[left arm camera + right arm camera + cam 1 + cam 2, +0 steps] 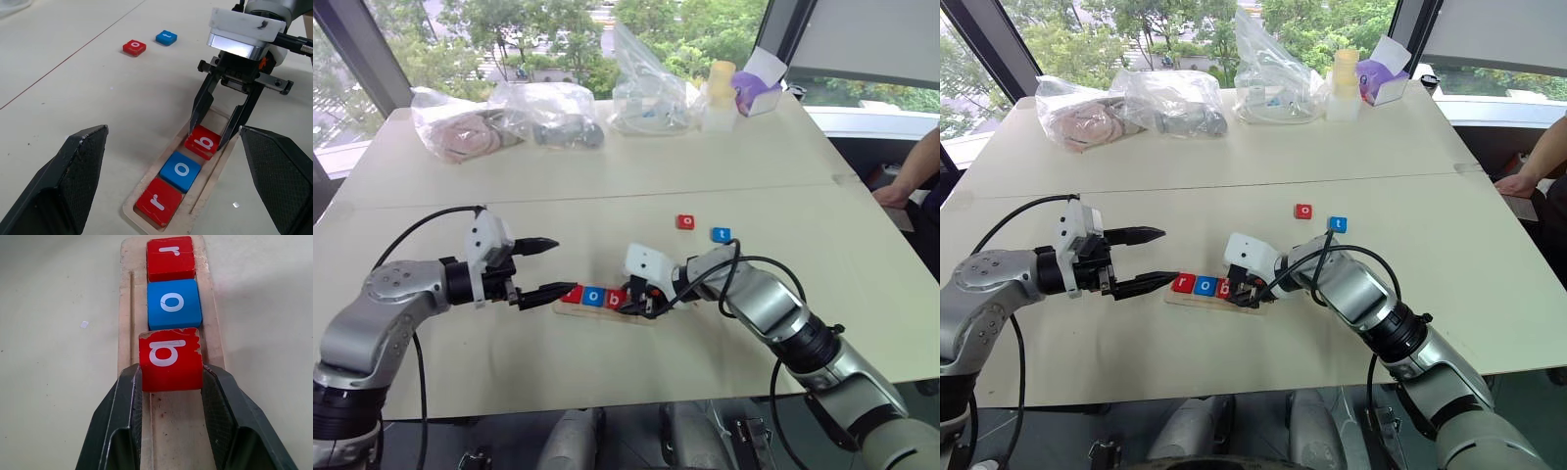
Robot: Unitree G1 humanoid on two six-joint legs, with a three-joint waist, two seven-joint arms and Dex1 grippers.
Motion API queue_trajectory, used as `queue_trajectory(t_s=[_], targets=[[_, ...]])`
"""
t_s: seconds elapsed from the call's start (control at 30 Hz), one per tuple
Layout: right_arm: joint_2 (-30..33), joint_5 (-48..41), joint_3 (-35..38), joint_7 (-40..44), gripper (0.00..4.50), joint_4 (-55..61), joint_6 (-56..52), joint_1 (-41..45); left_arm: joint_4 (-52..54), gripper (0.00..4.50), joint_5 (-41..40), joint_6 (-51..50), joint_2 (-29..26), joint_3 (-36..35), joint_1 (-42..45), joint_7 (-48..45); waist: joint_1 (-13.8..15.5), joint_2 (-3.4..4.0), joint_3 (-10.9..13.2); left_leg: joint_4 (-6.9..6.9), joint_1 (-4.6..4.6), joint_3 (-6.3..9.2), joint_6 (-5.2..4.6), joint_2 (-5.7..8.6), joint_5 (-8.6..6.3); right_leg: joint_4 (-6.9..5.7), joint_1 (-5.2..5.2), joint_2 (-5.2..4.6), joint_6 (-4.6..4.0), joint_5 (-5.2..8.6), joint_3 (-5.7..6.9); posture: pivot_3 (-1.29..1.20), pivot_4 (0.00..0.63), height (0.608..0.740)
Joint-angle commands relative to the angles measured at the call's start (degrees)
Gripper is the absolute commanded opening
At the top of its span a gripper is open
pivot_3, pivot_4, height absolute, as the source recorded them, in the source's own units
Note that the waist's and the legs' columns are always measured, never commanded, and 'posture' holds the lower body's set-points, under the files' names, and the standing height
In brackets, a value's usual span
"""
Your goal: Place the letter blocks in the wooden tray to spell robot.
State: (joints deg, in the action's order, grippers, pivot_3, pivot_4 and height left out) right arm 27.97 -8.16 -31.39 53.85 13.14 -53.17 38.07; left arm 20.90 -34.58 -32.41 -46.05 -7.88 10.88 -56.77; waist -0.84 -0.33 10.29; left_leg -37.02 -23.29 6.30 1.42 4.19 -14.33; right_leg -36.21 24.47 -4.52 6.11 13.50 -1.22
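**Third tile going into the slot**

While the right tool [171,377] pinches the red b block [170,359] by its two side edges, that tile sits in the wooden tray [215,169] directly after the blue o block [180,170] and the red r block [158,201]. Gripping the sides leaves the leading edge free, so the b can be slid up against the o without the fingers fouling its neighbour. Whether b and o already touch cannot be told for sure; a thin gap seems to remain.

Its jaws spread wide and holding nothing, the left tool [540,267] hovers just beside the tray's r end, probably placed to steady the frame if it shifts.

On the table [705,176], at about one o'clock from the tray and well apart from it, the second red o block [686,221] and the blue t block [722,234] lie side by side, waiting. Two tray places beyond the b stand open for them, so the word looks a little past halfway.
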Motion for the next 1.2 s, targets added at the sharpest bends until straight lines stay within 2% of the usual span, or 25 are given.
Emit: queue_trajectory(t_s=[0.03, 0.07, 0.1, 0.2, 0.33, 0.43, 0.6, 0.83, 1.03, 1.13, 1.2], targets=[[-0.3, -0.3, -0.1, 0.2, 2.17, 1.0, 1.0, 1.2, 1.7, 4.50, -1.1, -0.2, -0.6, -1.8, -0.1, 0.4, 0.0, 0.00, 0.0, 0.00, 0.00, 0.00, 0.00, 0.00, 0.00, 0.00, 0.00, 0.00, 0.00, 0.00, 0.00, 0.00, 0.150, 0.740], [-0.2, -0.3, -0.1, 0.2, 2.40, 1.2, 1.0, 1.1, 1.9, 4.50, -1.1, -0.2, -0.6, -1.9, -0.3, 0.4, 0.0, 0.00, 0.0, 0.00, 0.00, 0.00, 0.00, 0.00, 0.00, 0.00, 0.00, 0.00, 0.00, 0.00, 0.00, 0.00, 0.150, 0.740], [-0.3, -0.2, -0.2, 0.2, 2.86, 1.1, 1.2, 1.2, 1.8, 4.50, -1.1, -0.1, -0.6, -1.8, -0.3, 0.4, 0.0, 0.00, 0.0, 0.00, 0.00, 0.00, 0.00, 0.00, 0.00, 0.00, 0.00, 0.00, 0.00, 0.00, 0.00, 0.00, 0.150, 0.740], [-0.6, -0.1, -0.2, 0.1, 4.47, 0.7, 1.6, 1.3, 1.4, 4.50, -1.2, -0.1, -0.7, -1.6, 0.0, 0.5, 0.0, 0.00, 0.0, 0.00, 0.00, 0.00, 0.00, 0.00, 0.00, 0.00, 0.00, 0.00, 0.00, 0.00, 0.00, 0.00, 0.150, 0.740], [-0.2, 0.5, -0.1, -0.3, 4.47, 0.8, 2.4, 1.5, 1.3, 4.50, -1.3, -0.2, -0.6, -1.4, 0.1, 0.6, 0.0, 0.00, 0.0, 0.00, 0.00, 0.00, 0.00, 0.00, 0.00, 0.00, 0.00, 0.00, 0.00, 0.00, 0.00, 0.00, 0.150, 0.740], [1.7, 0.3, 2.7, -0.3, 4.47, 1.9, 2.9, 1.8, 1.4, 4.50, -1.4, -0.2, -0.6, -1.2, 0.3, 0.7, 0.0, 0.00, 0.0, 0.00, 0.00, 0.00, 0.00, 0.00, 0.00, 0.00, 0.00, 0.00, 0.00, 0.00, 0.00, 0.00, 0.150, 0.740], [3.8, -2.4, 15.3, -4.8, 4.47, 2.4, -1.3, 1.6, 1.3, 4.50, -1.4, -0.2, -0.1, -0.9, 0.4, 1.0, 0.2, 0.01, 0.0, 0.00, -0.01, -0.01, 0.00, 0.02, 0.00, 0.00, 0.00, -0.01, 0.00, 0.00, 0.00, 0.00, 0.150, 0.740], [2.2, -0.7, 22.0, -15.5, 4.47, 0.4, -6.6, 0.7, 0.8, 4.50, -1.4, 0.1, 0.6, -0.3, 0.8, 0.8, -0.2, 0.01, 0.0, 0.05, 0.00, -0.02, 0.00, -0.03, 0.00, 0.00, 0.03, -0.05, -0.01, 0.00, -0.04, 0.00, 0.150, 0.740], [3.5, -4.7, 22.9, -14.1, 4.47, 4.7, -7.8, -2.5, 0.4, 4.50, -1.2, 0.1, 1.2, 0.3, 1.4, 0.6, 0.1, 0.01, 0.0, 0.04, -0.01, -0.04, 0.00, 0.00, 0.00, 0.02, 0.01, -0.03, -0.02, -0.01, -0.03, 0.00, 0.150, 0.740], [4.9, -8.8, 20.9, -8.9, 4.47, 9.3, -6.1, -5.7, 0.0, 4.50, -1.1, 0.2, 1.0, 0.4, 1.2, -0.2, 0.1, 0.01, 0.0, 0.04, -0.01, -0.04, -0.01, 0.01, 0.00, 0.02, 0.00, -0.03, -0.01, -0.01, -0.03, 0.00, 0.150, 0.740], [5.7, -9.4, 16.9, -5.8, 4.47, 10.0, -3.8, -6.3, -0.3, 4.50, -1.0, 0.3, 0.1, 0.6, 0.7, -1.5, -0.1, 0.01, 0.0, 0.04, -0.01, -0.04, -0.01, 0.00, 0.00, 0.02, -0.01, -0.03, -0.01, -0.01, -0.02, 0.00, 0.150, 0.740]])
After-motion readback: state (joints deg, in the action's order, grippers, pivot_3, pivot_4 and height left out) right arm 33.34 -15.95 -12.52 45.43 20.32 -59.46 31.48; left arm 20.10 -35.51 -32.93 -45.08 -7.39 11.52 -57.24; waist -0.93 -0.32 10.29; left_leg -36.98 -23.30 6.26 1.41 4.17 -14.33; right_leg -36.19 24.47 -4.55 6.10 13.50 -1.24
